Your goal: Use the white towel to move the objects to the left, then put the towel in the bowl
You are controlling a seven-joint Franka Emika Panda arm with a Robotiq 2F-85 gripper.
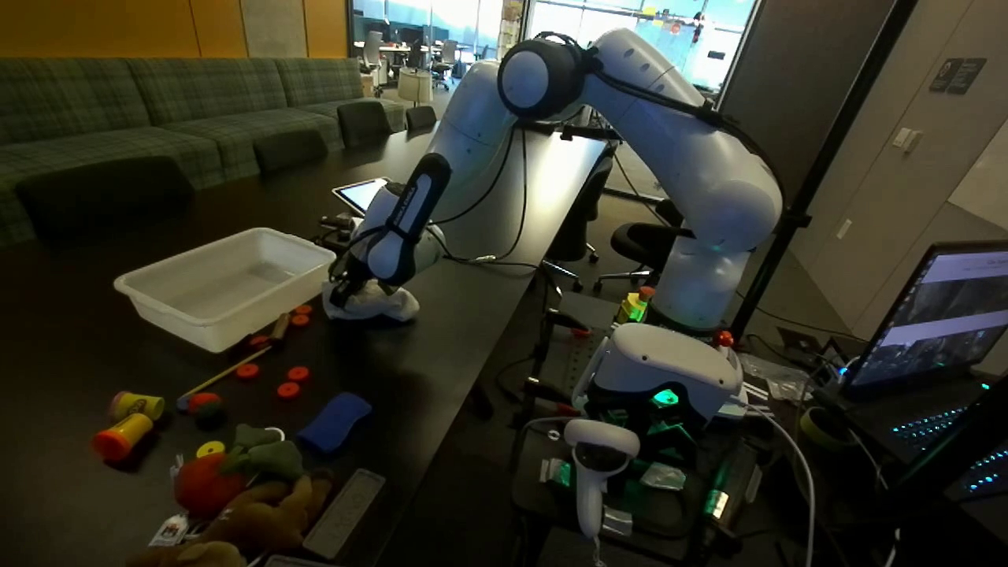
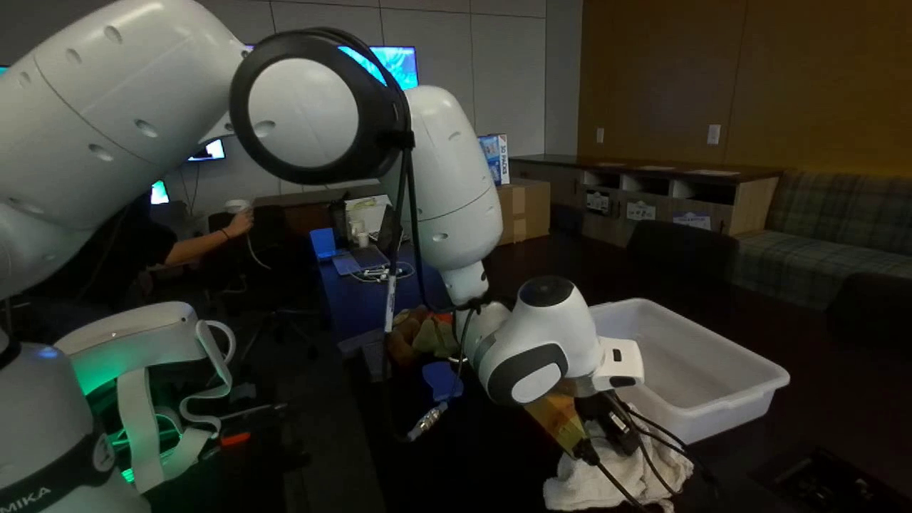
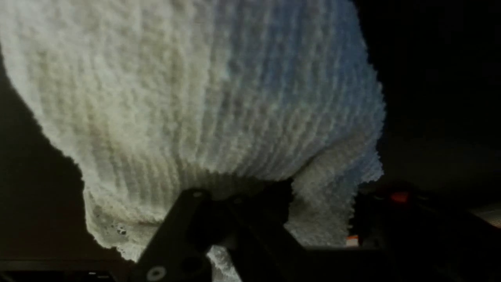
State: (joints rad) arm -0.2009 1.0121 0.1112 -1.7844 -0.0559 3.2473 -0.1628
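"MIKA" is showing on the arm's base (image 2: 43,470), "PACKS" on a blue box (image 2: 491,158). The fingers (image 3: 184,219) are gripping one white towel (image 3: 168,98), which is sitting just outside one white bin (image 1: 252,317). Six red discs (image 1: 247,370) and two tubs (image 1: 134,431) are lying on the worktop (image 1: 441,339).

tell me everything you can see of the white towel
The white towel is a fluffy, ribbed cloth, terry by its look, with fuzzy edges. The wrist view shows its ribs drawn together where the gripper pinches it, a fold bulging to the right of the picture and a bluish cast over part of it. In both exterior views it is bunched beside the white bin, on or just above the dark table; whether it touches the bin, I cannot tell.
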